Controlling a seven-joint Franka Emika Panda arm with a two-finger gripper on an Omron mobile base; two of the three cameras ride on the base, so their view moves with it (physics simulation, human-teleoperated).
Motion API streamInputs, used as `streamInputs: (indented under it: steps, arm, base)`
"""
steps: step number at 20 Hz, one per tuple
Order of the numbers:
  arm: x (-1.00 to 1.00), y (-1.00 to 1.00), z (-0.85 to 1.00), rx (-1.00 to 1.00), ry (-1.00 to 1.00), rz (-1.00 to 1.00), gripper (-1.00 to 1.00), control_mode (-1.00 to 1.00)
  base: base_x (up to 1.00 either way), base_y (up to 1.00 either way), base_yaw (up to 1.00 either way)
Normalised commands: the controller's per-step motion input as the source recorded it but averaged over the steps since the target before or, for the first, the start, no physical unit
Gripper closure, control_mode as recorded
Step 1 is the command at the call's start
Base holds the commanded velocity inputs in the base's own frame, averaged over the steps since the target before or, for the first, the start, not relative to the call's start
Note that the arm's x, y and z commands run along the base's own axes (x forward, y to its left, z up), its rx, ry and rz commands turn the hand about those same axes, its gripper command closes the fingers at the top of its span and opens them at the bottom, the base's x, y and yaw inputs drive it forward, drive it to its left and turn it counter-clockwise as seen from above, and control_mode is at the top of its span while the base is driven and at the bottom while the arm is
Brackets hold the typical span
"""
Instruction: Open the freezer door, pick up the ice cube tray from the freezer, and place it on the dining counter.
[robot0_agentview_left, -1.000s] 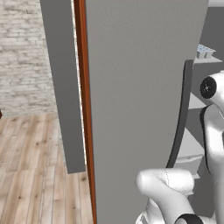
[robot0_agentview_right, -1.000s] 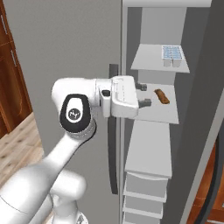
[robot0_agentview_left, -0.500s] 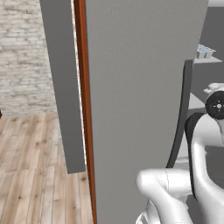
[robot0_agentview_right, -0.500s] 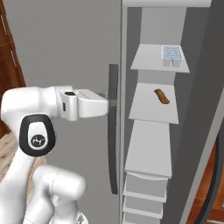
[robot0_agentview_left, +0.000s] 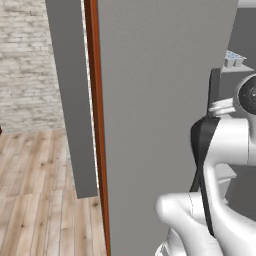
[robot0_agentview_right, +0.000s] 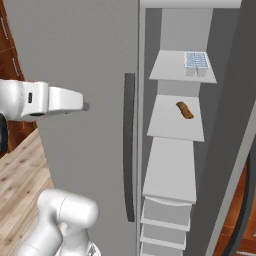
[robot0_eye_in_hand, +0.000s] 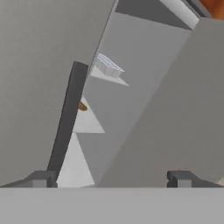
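**Freezer open, tray on the top shelf**

The ice cube tray (robot0_agentview_right: 196, 60) lies on the top white shelf (robot0_agentview_right: 172, 71) of the freezer (robot0_agentview_right: 225, 130), toward the shelf's right side. One shelf lower sits a small brown item (robot0_agentview_right: 184, 110). The freezer door (robot0_eye_in_hand: 175, 118) stands swung open on the right. Left of the opening is the twin grey panel (robot0_agentview_right: 85, 60) with its dark handle (robot0_agentview_right: 129, 145). The gripper (robot0_eye_in_hand: 111, 178) faces the opening with its fingertips (robot0_eye_in_hand: 41, 178) wide apart, holding nothing.

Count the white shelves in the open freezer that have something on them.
2. The top white shelf holds the pale blue-white ice cube tray; the shelf below holds a small brown item. The third looks bare.
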Motion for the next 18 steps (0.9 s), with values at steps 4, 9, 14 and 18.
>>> streamInputs:
  steps: [4, 9, 14, 18]
  arm:
    - [-0.23, 0.85, -0.01, 0.21, 0.23, 0.12, -1.0, -1.0]
    - [-0.17, 0.29, -0.17, 0.37, 0.16, 0.17, -1.0, -1.0]
    - [0.0, 0.0, -0.61, 0.35, 0.0, 0.23, -1.0, -1.0]
    - [0.0, 0.02, -0.25, 0.07, -0.06, 0.11, -1.0, -1.0]
  base:
    - [0.0, 0.0, 0.0]
    - [0.0, 0.0, 0.0]
    - [0.0, 0.0, 0.0]
    - [0.0, 0.0, 0.0]
